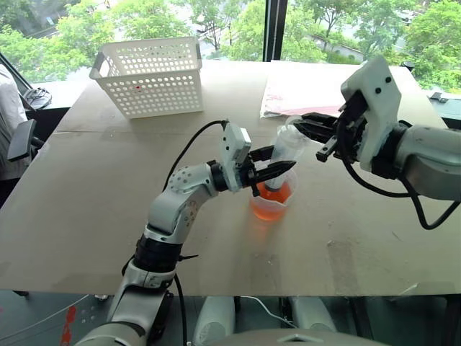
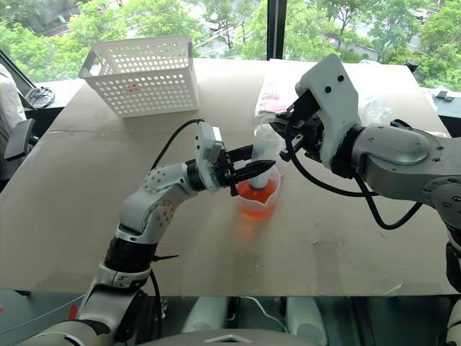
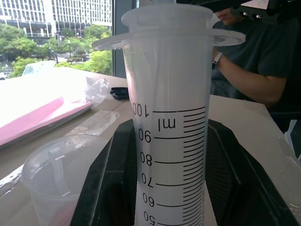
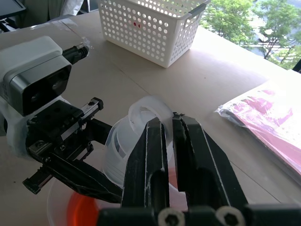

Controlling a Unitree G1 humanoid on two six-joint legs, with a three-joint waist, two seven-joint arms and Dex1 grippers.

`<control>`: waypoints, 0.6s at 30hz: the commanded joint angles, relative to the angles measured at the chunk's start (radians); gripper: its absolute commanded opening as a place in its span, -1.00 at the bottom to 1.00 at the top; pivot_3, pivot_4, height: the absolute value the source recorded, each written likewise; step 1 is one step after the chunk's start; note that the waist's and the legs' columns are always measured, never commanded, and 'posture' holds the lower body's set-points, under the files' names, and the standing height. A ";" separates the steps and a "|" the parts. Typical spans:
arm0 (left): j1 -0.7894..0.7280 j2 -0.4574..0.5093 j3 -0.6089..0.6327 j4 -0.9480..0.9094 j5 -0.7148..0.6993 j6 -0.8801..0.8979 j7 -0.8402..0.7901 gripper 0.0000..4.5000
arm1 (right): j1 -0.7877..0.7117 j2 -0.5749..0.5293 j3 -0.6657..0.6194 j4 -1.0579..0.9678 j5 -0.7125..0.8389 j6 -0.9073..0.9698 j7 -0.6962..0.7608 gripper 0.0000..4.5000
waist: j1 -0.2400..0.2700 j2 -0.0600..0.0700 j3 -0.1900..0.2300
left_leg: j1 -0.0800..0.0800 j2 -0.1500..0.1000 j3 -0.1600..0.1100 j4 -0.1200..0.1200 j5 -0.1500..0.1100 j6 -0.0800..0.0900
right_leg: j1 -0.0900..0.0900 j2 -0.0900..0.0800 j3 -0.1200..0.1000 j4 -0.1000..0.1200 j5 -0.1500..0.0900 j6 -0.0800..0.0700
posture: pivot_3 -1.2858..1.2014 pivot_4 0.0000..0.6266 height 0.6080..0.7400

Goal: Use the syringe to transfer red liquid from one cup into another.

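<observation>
Gripping syringe (image 1: 286, 153) upright in larger cup (image 1: 272, 204), left claw (image 1: 277, 171); right claw (image 1: 306, 127) pinches plunger top; basket (image 1: 152, 76) behind.

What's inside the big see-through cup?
The big cup holds orange-red liquid, and the syringe stands in it, held by the left gripper. The syringe's tip is hidden behind the gripper's fingers and the liquid.

You have the syringe (image 1: 282, 155) standing in the larger cup (image 1: 271, 203) at the table's (image 1: 86, 216) middle; the basket (image 1: 151, 76) sits behind, to the left; a bagged packet (image 1: 302, 90) lies behind it to the right.
</observation>
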 commanded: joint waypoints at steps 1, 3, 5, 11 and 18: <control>0.017 0.019 -0.031 -0.036 -0.019 0.014 -0.063 -0.41 | -0.040 -0.025 -0.115 0.049 -0.100 -0.013 -0.018 -0.99 | 0.000 0.000 0.000 | 0.000 0.000 0.000 0.000 0.000 0.000 | 0.000 0.000 0.000 0.000 0.000 0.000 | 0.03 -0.52 1.00; 0.018 0.023 -0.033 -0.039 -0.022 0.016 -0.064 -0.41 | -0.045 -0.027 -0.122 0.060 -0.115 -0.012 -0.008 -0.99 | 0.000 0.000 0.000 | 0.000 0.000 0.000 0.000 0.000 0.000 | 0.000 0.000 0.000 0.000 0.000 0.000 | 0.03 -0.52 1.00; 0.019 0.027 -0.034 -0.042 -0.023 0.017 -0.065 -0.41 | -0.049 -0.030 -0.127 0.070 -0.130 -0.013 0.004 -0.99 | 0.000 0.000 0.000 | 0.000 0.000 0.000 0.000 0.000 0.000 | 0.000 0.000 0.000 0.000 0.000 0.000 | 0.03 -0.52 1.00; 0.021 0.032 -0.036 -0.048 -0.025 0.020 -0.065 -0.41 | -0.058 -0.030 -0.133 0.082 -0.159 -0.011 0.026 -0.99 | 0.000 0.000 0.000 | 0.000 0.000 0.000 0.000 0.000 0.000 | 0.000 0.000 0.000 0.000 0.000 0.000 | 0.03 -0.52 1.00; 0.023 0.034 -0.037 -0.052 -0.027 0.022 -0.064 -0.41 | -0.059 -0.030 -0.142 0.078 -0.178 -0.006 0.033 -0.99 | 0.000 0.000 0.000 | 0.000 0.000 0.000 0.000 0.000 0.000 | 0.000 0.000 0.000 0.000 0.000 0.000 | 0.03 -0.52 1.00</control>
